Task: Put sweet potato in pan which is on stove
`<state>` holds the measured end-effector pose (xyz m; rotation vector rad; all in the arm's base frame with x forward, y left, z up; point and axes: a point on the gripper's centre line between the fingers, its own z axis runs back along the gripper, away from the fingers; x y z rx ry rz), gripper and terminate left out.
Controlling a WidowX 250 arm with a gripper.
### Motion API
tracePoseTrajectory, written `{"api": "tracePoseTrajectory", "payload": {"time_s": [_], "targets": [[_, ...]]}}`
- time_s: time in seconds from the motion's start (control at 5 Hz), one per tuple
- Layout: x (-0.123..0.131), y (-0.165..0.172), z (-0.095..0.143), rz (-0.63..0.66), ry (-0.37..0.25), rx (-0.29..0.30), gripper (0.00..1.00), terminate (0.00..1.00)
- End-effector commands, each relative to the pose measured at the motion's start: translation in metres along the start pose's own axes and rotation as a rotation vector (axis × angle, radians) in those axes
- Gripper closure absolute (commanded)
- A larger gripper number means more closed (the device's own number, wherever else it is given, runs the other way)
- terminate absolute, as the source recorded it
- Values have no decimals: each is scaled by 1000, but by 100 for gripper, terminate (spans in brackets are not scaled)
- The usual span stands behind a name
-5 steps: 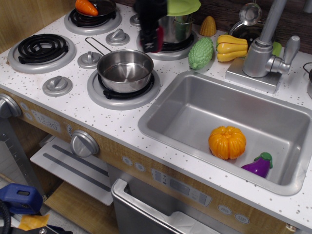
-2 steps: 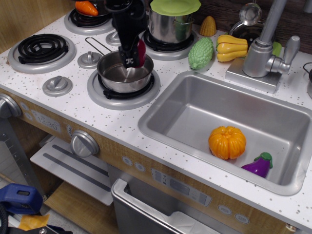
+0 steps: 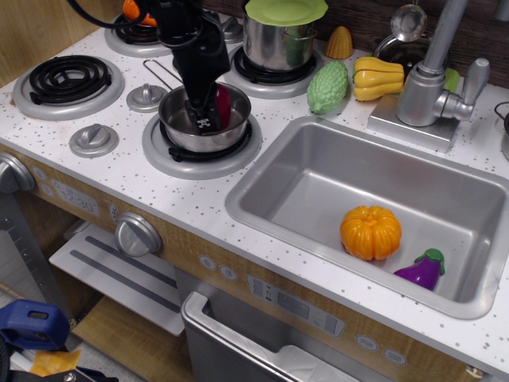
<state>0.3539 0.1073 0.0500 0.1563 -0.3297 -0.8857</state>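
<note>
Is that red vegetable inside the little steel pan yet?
Inside. The sweet potato sits below the pan rim, beside the gripper; whether it is released, cannot tell.

The pan (image 3: 204,119) on the front right burner is occupied by the gripper (image 3: 208,113) and the sweet potato (image 3: 223,106). A lidded pot (image 3: 280,36) stands close behind. The stove (image 3: 119,171) surface in front lies open, and the sink (image 3: 318,187) right holds free room.

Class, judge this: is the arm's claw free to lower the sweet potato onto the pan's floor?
Probably yes: the claw is already inside the pan with the sweet potato; nothing else seems to lie inside.
</note>
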Motion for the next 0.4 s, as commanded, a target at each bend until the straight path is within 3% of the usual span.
{"api": "tracePoseTrajectory", "payload": {"time_s": [0.0, 0.2], "targets": [[-2, 15, 11, 1, -32, 42, 0, 0], [-2, 15, 11, 1, -32, 42, 0, 100]]}}
